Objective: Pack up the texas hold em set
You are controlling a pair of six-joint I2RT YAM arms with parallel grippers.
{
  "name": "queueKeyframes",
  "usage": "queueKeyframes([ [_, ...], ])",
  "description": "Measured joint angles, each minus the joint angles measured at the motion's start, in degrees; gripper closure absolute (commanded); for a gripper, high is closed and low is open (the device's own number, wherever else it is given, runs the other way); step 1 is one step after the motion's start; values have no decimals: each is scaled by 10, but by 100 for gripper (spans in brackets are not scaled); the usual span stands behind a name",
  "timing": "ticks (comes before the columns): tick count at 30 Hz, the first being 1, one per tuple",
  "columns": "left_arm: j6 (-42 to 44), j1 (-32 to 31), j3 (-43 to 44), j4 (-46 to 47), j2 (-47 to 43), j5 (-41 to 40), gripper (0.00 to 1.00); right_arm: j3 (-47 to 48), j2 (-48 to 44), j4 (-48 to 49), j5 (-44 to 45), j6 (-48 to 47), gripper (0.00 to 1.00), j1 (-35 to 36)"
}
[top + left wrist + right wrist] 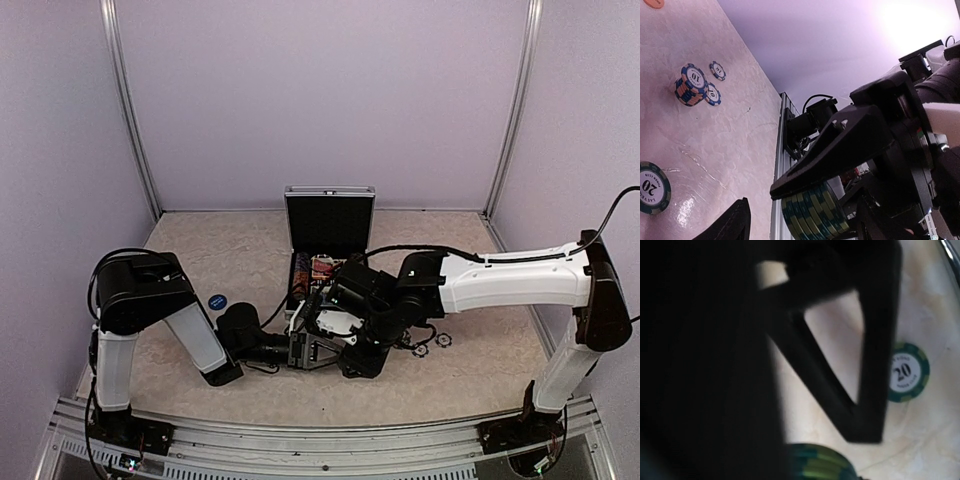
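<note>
Green-and-yellow striped, the green chip stack sits at the bottom centre of the left wrist view. One black finger of my right jaws lies flat along it. The other finger is hidden, but I judge those jaws clamped on the stack. My left jaws stand apart around it, and the one finger I can see, at lower left, is not touching the chips. The risk as I judge it is this: if the left pair squeezes off-centre, or the right lets go too soon, the loose discs shear apart and spill over the bench. The open silver case stands in the middle of the top view, just above both wrists, with something coloured in its tray, too small to name. My own crowded arms block the straight way in. Around them lie a green 20 chip at lower left, a blue 10 stack with two blue chips beside it, and a blue disc left of the case.
</note>
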Motion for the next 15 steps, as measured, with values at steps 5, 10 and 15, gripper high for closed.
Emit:
queueKeyframes([
  [5, -11, -3, 7, 2, 1, 4, 60, 0, 0, 10, -3, -6, 100, 8],
  [10, -28, -4, 10, -5, 2, 4, 100, -6, 0, 0, 13, -12, 100, 9],
  [15, -26, -6, 11, -12, 2, 4, 100, -9, 0, 0, 13, -16, 100, 10],
])
